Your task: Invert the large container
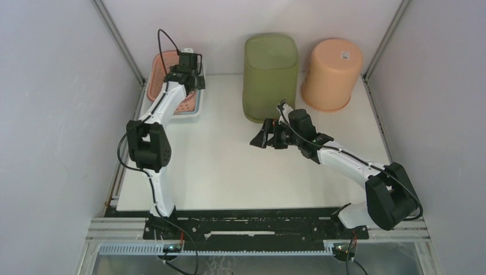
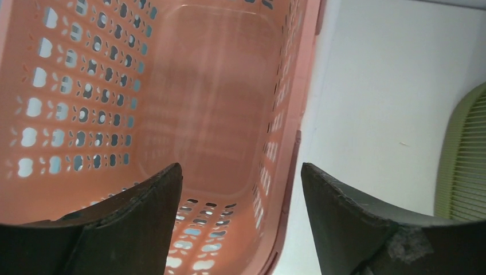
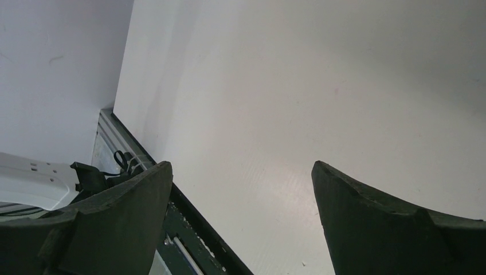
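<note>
A pink perforated basket (image 1: pixel 165 64) stands upright at the table's back left, its open mouth up. My left gripper (image 1: pixel 192 78) hangs over its right wall. In the left wrist view the left gripper (image 2: pixel 240 169) is open, one finger inside the basket (image 2: pixel 218 86) and the other outside, with the rim between them and no finger touching it. A tall green slatted bin (image 1: pixel 270 74) stands mouth down at the back centre. My right gripper (image 1: pixel 257 140) hovers open over the bare table in front of that bin, with nothing between its fingers (image 3: pixel 132 212).
An orange bucket (image 1: pixel 332 71) stands mouth down at the back right, next to the green bin (image 2: pixel 464 166). A white edge (image 1: pixel 193 113) shows under the pink basket. Grey walls close in the white table (image 1: pixel 229 172) on both sides.
</note>
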Motion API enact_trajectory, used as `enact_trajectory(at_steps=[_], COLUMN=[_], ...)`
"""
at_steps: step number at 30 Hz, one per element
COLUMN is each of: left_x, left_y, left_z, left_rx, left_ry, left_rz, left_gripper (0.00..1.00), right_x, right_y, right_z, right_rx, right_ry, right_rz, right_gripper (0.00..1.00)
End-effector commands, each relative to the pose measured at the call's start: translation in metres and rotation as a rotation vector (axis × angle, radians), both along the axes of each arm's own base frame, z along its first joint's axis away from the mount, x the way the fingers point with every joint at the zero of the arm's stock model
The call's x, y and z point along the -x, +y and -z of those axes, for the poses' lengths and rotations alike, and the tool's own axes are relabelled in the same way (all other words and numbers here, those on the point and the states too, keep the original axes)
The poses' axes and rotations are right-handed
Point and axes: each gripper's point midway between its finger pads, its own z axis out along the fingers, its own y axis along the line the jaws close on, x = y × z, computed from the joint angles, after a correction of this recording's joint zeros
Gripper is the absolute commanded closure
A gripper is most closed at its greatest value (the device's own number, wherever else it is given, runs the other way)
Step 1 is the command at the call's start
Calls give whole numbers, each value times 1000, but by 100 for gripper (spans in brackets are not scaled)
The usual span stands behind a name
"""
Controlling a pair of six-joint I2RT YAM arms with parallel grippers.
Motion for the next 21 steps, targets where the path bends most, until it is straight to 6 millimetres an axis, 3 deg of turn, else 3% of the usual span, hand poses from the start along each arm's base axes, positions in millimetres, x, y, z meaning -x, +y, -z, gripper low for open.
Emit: enact_trajectory(at_steps=[1,8,9,10,11,16,21], left_x=[-9,-13,-14,-14,-15,-9,4], left_y=[1,-5,-6,-5,-2,11,22], left_z=[-2,16,15,15,13,-24,-93], left_rx=[1,25,25,22,19,-4,8], left_ry=[1,40,43,47,47,-36,-214], left_rz=[22,48,46,41,26,-34,-92], left_gripper=[21,46,55,80,97,100,100], right_x=[-3,0,-1,0,0,2,7], right_y=[5,5,5,5,6,6,8], right_z=[-4,0,0,0,-1,-3,-7], right_rx=[-41,-47,-47,-49,-51,-59,-66], right_ry=[-35,-22,-22,-21,-21,-24,-27], right_rz=[-34,-38,-38,-38,-39,-39,-39], right_gripper=[2,2,2,2,2,2,2])
